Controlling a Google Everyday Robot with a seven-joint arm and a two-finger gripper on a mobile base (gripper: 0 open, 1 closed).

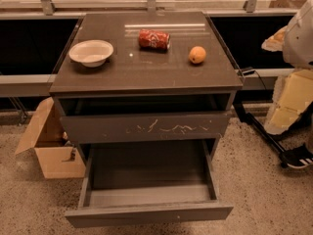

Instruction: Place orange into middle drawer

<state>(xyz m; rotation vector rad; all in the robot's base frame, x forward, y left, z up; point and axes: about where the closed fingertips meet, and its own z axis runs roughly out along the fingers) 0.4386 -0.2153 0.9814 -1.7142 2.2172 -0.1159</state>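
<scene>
The orange sits on the right side of the dark cabinet top, free of any grip. The middle drawer is pulled out wide below, with a plain front panel and nothing showing inside it. My gripper is the pale shape at the right edge of the camera view, off to the right of the cabinet, apart from the orange and higher than the drawer. Nothing shows in its hold.
A red soda can lies on its side at the back middle of the top. A white bowl stands at the left. A drawer front with white scratches sits above the open drawer. A cardboard box stands on the floor left, and a black shoe on the right.
</scene>
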